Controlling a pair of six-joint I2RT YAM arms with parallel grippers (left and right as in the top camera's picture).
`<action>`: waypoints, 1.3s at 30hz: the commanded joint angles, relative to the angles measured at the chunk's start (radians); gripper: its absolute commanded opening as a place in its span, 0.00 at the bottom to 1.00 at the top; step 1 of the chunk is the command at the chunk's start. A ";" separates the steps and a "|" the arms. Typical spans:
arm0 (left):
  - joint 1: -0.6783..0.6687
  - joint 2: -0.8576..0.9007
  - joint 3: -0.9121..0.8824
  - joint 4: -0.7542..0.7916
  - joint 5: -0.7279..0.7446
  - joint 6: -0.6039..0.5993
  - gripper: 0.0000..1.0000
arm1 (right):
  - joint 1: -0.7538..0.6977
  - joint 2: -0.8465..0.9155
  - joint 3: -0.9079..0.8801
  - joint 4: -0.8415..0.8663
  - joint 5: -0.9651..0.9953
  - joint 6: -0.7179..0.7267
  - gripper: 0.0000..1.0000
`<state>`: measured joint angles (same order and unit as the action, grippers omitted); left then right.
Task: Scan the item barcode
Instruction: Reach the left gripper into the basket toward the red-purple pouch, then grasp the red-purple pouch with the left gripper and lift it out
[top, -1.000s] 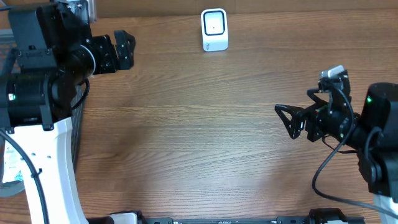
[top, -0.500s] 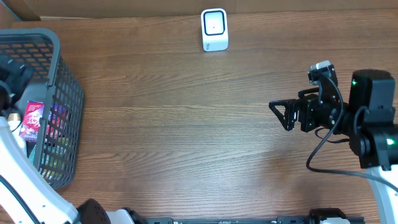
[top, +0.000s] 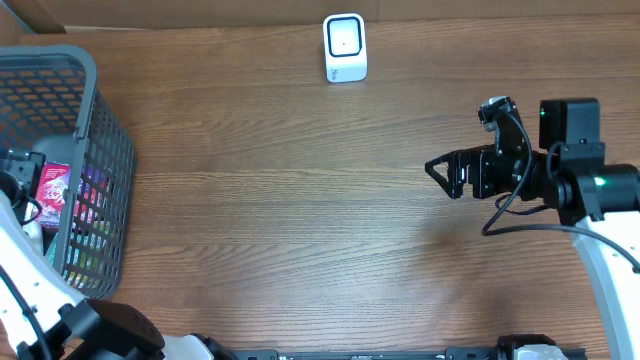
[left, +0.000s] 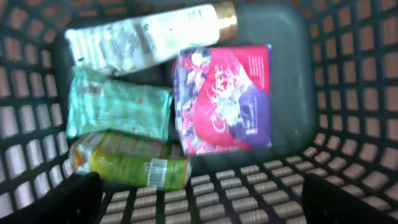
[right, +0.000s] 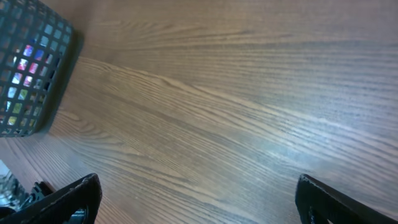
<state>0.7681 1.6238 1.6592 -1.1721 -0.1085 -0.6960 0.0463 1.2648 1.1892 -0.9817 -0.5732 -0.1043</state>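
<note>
While the left claw (left: 199, 196) hangs wide and empty over the basket (top: 105, 160) at far left, the pink packet (left: 224, 99) lies flat just ahead, upper centre of its view; the right claw (top: 443, 172), equally wide, sits far right.

Even diffuse light from above, table (top: 280, 200) uniformly bright with a faint soft shadow right of centre, overhead view sharp, left wrist view blurred, packets (left: 224, 99) smeared, only large print readable, basket (left: 348, 93) interior dim, right wrist view slightly soft, lower corners dark.
</note>
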 joint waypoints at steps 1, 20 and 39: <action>0.004 0.006 -0.109 0.092 -0.018 0.048 0.96 | -0.003 0.025 0.023 0.003 -0.012 0.003 1.00; 0.002 0.217 -0.363 0.483 0.144 0.132 0.94 | -0.003 0.047 0.023 0.003 -0.012 0.003 1.00; -0.006 0.227 -0.189 0.394 0.285 0.196 0.04 | -0.003 0.047 0.023 0.003 -0.012 0.003 1.00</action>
<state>0.7673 1.8862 1.3750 -0.7139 0.0944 -0.5453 0.0463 1.3125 1.1892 -0.9813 -0.5735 -0.1043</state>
